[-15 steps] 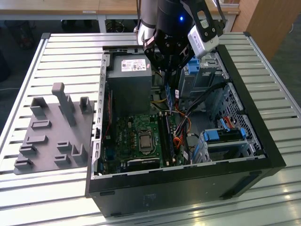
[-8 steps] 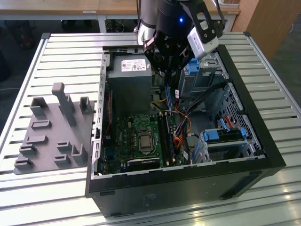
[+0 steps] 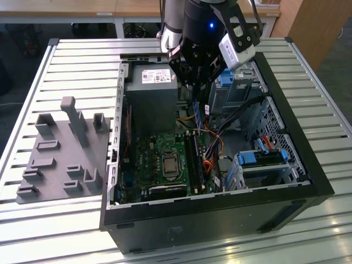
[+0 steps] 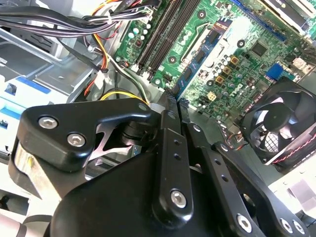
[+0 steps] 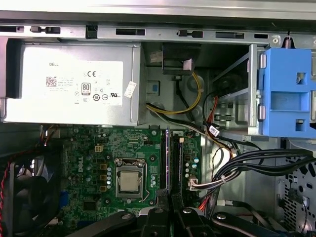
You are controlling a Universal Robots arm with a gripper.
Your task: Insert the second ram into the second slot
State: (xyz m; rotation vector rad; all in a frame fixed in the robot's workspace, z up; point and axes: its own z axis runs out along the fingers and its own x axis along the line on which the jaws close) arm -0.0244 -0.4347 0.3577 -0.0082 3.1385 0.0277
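Slatted metal table (image 3: 66,60), open computer case (image 3: 192,225) lying on its side, grey fixture (image 3: 60,148) beside it on the exterior view's left.

Status: my gripper (image 4: 177,101) is closed on the second ram (image 4: 190,75). The second wrist view shows the blue board, pinched between my fingers (image 4: 168,128) and sticking out past the tips. It hangs inside the case over the motherboard (image 5: 98,148), near the power supply (image 5: 74,84) end of the memory slots (image 5: 173,158). It's clear of them, not seated.

How I'd do this well (my read, not observed):
- In the first wrist view the slots run straight out from between my fingertips, so yaw looks roughly right. Any correction should be a sideways shift onto the target slot, not a twist.
- One slot looks occupied, but I can't tell for sure. I can't see the latch state either.
- Get the board's long edge parallel to the slot and level before contact. A tilted entry would probably jam one end.
- Descend straight with even pressure along the length. A thin board will flex if loaded at one end.
- The cable bundle (image 5: 247,163) sits just beside the slots on the drive-bay side, with yellow wires (image 5: 192,94) near the slot end. Both are snag risks for my finger linkages.
- The CPU socket (image 5: 129,178) is on the other side. Don't drift that way.
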